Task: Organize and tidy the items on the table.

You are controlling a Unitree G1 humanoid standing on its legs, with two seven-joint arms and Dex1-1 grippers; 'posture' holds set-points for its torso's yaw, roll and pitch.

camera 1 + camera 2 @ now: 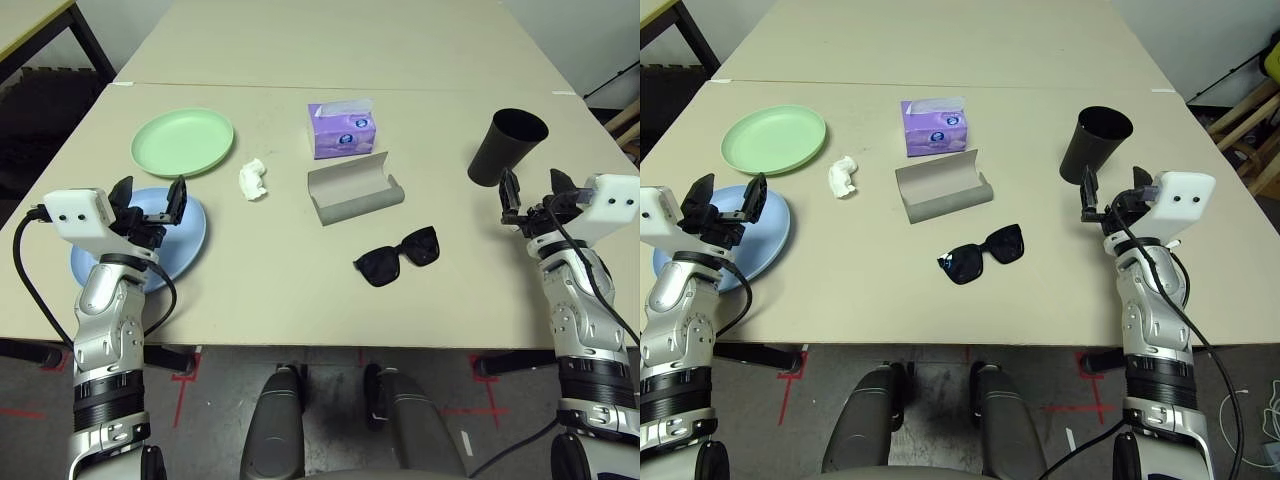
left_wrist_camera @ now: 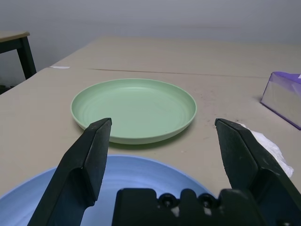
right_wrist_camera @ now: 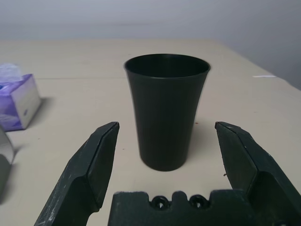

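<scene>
Everything lies loose on the pale worktop (image 1: 300, 300), and the grey glasses case (image 1: 355, 188) near its middle serves as the reference. The case lies open and empty, with the black sunglasses (image 1: 398, 256) just beside it on the robot's side, folded, so they probably belong inside. The purple tissue box (image 1: 342, 129) stands just beyond the case, and the crumpled white tissue (image 1: 253, 179) lies to the case's left, likely rubbish to clear away. Farther left of the case are the pale green plate (image 1: 183, 141) and, nearer the robot, the light blue plate (image 1: 190, 235), lying apart but near enough that stacking looks the sensible end. The black cup (image 1: 507, 146) stands upright well to the right of the case. The left gripper (image 1: 149, 204) hovers over the blue plate with its fingers spread wide and nothing between them, aimed toward the green plate. The right gripper (image 1: 533, 188) is likewise wide open and empty, just short of the cup and lined up on it. Nothing appears tidied yet; both arms seem poised for a first pick.
</scene>
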